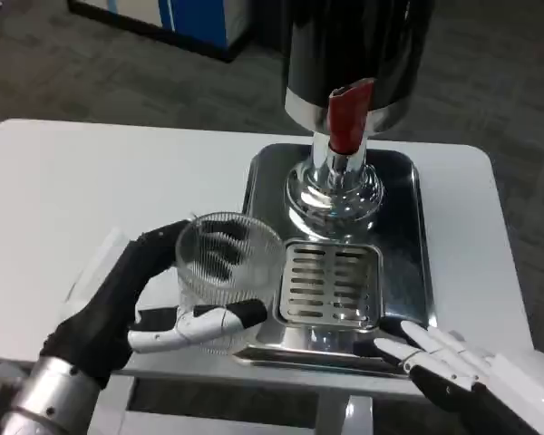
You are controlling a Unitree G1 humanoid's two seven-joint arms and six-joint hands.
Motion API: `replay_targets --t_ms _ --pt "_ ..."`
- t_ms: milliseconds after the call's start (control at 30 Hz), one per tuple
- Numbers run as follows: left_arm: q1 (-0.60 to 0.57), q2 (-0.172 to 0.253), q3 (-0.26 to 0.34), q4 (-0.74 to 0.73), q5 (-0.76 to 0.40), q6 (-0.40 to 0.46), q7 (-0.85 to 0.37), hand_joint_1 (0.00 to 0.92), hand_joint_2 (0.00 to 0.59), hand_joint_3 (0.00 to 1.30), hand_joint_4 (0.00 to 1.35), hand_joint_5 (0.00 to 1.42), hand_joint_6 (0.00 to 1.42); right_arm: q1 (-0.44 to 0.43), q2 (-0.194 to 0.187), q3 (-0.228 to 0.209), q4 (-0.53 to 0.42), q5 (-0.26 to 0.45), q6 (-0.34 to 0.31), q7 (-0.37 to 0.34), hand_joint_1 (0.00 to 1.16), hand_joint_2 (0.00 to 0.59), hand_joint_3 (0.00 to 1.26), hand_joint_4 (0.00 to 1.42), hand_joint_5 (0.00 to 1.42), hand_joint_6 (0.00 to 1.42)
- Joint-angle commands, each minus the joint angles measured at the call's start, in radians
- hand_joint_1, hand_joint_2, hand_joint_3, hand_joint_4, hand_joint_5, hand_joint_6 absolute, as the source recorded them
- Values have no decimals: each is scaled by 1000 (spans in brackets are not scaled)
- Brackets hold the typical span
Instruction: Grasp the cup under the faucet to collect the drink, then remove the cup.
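The white table (63, 190) carries a steel tray (408, 227) set toward its right edge and reaching nearly to the near edge. At the tray's far end stands the black drink dispenser (358, 45), with a red-handled faucet (349, 118) over a chrome base. A slotted drip grate (331, 283) lies in the tray's near half. The clear ribbed cup (227, 267) is held in the air, just left of the grate in view, not under the faucet. The left hand (177, 304) grips the cup, fingers wrapped around it. The right hand (462, 362) hovers above the tray's near right corner, fingers extended, holding nothing.
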Motion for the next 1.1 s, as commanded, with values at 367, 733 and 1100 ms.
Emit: replay_targets --t_ms 367,733,1100 --pt "-221 -14 -95 292 108 -92 147 613 110 565 496 569 544 6 13 -2 -13 -4 19 0 500 459 134 19 0 0" --pt "-306 -12 -188 347 158 1 127 535 105 549 494 545 529 24 20 5 -13 -8 26 -10 500 459 134 19 0 0" --pt "-248 0 -259 210 190 179 76 344 120 507 429 444 484 28 27 4 -13 -3 33 -12 500 459 134 20 0 0"
